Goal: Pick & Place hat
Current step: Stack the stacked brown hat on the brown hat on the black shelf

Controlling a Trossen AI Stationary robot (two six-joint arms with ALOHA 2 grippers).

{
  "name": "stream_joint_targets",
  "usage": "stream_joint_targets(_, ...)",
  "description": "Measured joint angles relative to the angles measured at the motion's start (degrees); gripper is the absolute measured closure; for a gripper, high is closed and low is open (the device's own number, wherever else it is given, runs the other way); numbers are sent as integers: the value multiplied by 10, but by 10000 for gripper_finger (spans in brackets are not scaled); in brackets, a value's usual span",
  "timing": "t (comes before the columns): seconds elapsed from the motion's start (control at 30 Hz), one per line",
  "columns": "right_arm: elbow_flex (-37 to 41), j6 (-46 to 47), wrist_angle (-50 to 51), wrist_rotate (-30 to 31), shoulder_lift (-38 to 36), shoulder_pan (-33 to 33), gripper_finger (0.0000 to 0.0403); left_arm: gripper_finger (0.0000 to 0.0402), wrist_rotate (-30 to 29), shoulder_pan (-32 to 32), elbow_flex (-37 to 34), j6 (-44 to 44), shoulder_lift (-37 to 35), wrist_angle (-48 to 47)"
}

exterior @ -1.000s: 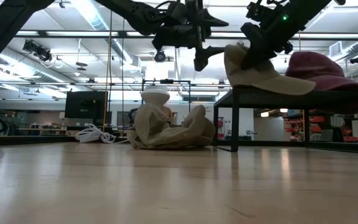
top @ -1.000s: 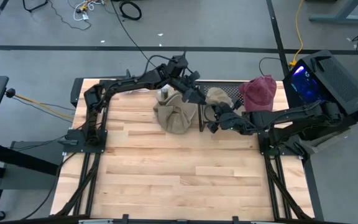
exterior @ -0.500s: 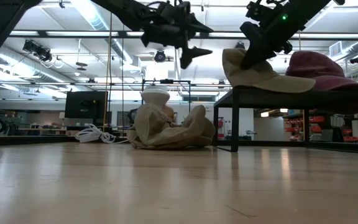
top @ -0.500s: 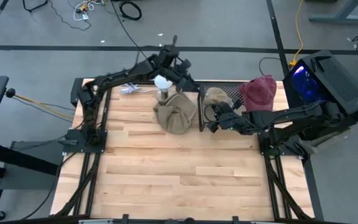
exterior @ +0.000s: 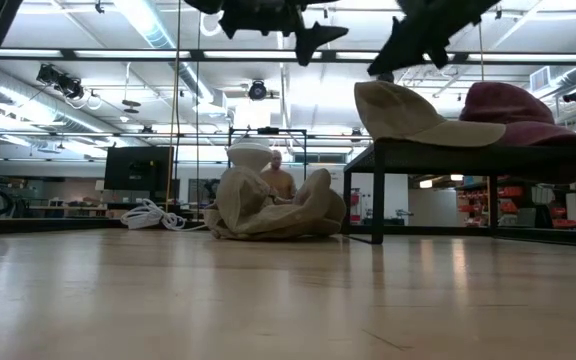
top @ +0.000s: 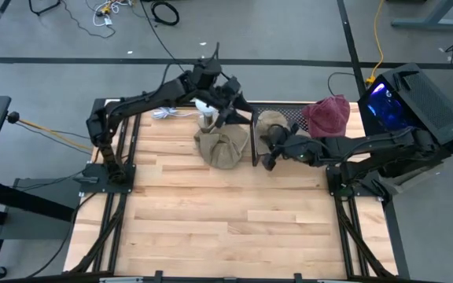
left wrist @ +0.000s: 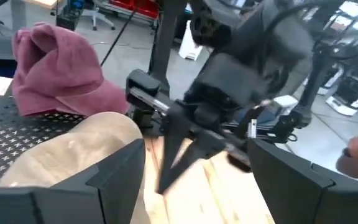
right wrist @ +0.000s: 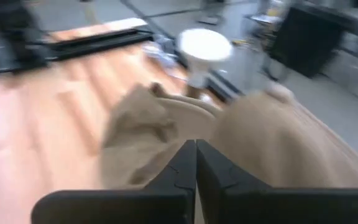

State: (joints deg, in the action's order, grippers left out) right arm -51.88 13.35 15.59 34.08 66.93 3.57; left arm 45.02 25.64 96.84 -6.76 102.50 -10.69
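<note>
We find the tan hat (top: 274, 122) resting on the black rack (top: 301, 116) at the table's (top: 211, 220) far edge, beside the maroon hat (top: 327, 116). Our right gripper (top: 267, 162), fingers together, sits nearest, just in front of its brim; the left gripper (top: 230, 110), fingers apart, hangs beside the crumpled tan cloth (top: 221, 145).

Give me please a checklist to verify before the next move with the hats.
1. Tan cap lies on the black rack, free of both arms: ok.
2. Maroon hat lies on the same rack, beside the cap: ok.
3. Right end effector is shut and empty, at the rack's near edge: ok.
4. Left end effector is open and empty, above the crumpled tan hat on the table: ok.
5. White stand behind the crumpled hat is upright: ok.
6. The end effectors have enough space between them: cannot tell.
</note>
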Motion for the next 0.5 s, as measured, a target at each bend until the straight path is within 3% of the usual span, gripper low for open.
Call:
stream_joint_targets(0.2,-10,-118,-37,-124,-17,0,392,110,-161,-49,-1,-6,0,54)
stream_joint_targets(0.3,-10,-143,-70,-144,-19,1,392,110,-212,-77,-1,-6,0,77)
stream_joint_targets(0.4,-16,-145,-60,-75,-34,0,392,110,-253,-104,0,91,0,71)
stream_joint_targets(0.5,-58,-138,20,58,-59,0,392,111,-358,-127,0,198,0,33)
